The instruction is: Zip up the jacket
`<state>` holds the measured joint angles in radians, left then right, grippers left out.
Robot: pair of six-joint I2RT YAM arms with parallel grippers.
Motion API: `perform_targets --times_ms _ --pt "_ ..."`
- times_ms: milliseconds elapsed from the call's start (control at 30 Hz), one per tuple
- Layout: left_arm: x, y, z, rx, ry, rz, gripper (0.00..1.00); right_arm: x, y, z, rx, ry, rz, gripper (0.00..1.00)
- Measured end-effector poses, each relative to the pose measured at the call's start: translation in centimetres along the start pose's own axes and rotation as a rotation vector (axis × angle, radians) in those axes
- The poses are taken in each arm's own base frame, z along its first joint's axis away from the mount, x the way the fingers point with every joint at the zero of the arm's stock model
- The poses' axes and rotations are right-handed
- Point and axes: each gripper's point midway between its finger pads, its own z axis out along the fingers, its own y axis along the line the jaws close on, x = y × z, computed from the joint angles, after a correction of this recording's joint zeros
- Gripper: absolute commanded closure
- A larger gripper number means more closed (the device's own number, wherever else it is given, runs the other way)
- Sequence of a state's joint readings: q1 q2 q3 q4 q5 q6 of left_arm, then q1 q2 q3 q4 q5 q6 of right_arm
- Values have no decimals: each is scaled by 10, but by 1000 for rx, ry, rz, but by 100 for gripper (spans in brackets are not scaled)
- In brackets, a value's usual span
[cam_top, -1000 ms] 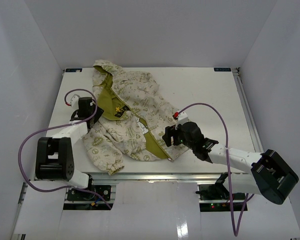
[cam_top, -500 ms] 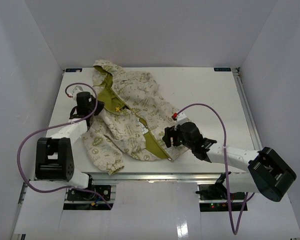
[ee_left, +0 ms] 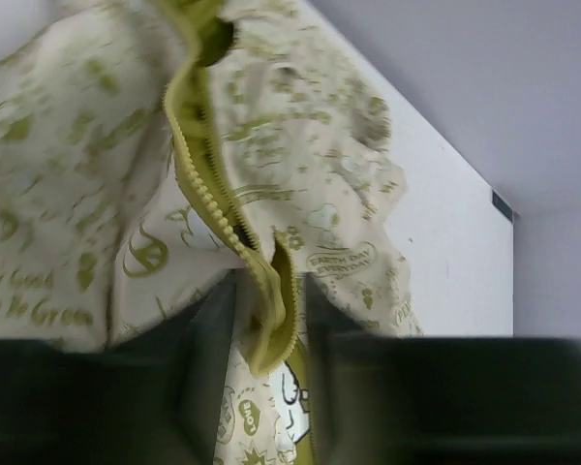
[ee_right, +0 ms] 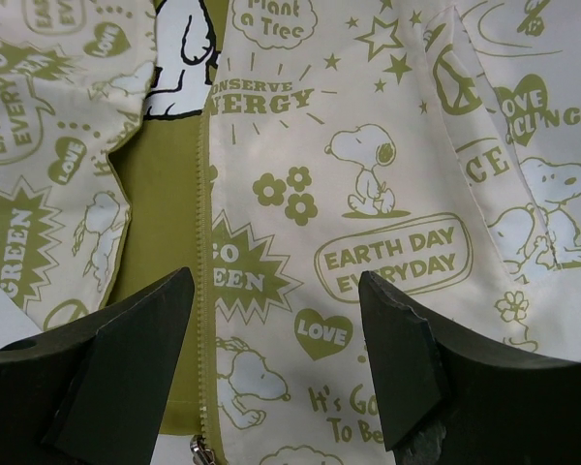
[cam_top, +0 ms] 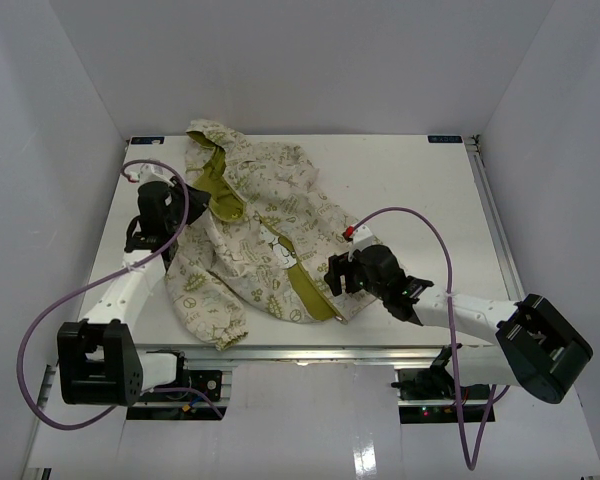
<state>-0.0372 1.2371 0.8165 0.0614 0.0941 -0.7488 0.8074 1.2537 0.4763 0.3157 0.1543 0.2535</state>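
Right wrist view shows your right gripper [ee_right: 273, 310] spread wide, hovering over the one jacket [ee_right: 387, 194], its single zipper [ee_right: 205, 242] running between the two fingers [ee_right: 126, 368]. Farther off, your left gripper [ee_left: 264, 339] sits narrow, opening around the zipper's toothed edge, the rest of the jacket stretching away ahead of it.

Cream jacket [cam_top: 280, 200] w/ olive-green printed slogans & cartoon dogs, solid olive lining + zip teeth; white table [cam_top: 420, 190].
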Motion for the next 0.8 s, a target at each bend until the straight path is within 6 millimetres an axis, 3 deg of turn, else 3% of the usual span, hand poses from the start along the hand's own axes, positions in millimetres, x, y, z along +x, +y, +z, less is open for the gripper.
perform_targets --times_ms 33,67,167,267,367,500,567,733,800 --pt "3 12 -2 -56 3 9 20 0 0 0 0 -1 0 25" --pt "4 23 -4 -110 1 18 16 -1 0 0 -1 -2 0 25" --pt "-4 47 -17 -244 -47 37 16 -3 2 -1 -6 -9 0 25" --pt "-10 48 -25 -283 -69 69 18 -3 3 -2 -11 -10 -1 24" --pt "7 14 -21 -213 -18 151 18 -3 3 -2 -11 -10 -2 24" --pt "69 -62 0 -46 133 318 26 -3 4 -2 -12 -11 -1 24" --pt "100 -76 17 -22 205 378 28 -4 4 -2 -12 -13 -1 24" --pt "152 -28 67 -204 357 451 30 -10 6 -5 -15 -34 -2 24" --pt "167 -6 74 -273 393 469 31 -12 5 -6 -13 -42 -2 24"
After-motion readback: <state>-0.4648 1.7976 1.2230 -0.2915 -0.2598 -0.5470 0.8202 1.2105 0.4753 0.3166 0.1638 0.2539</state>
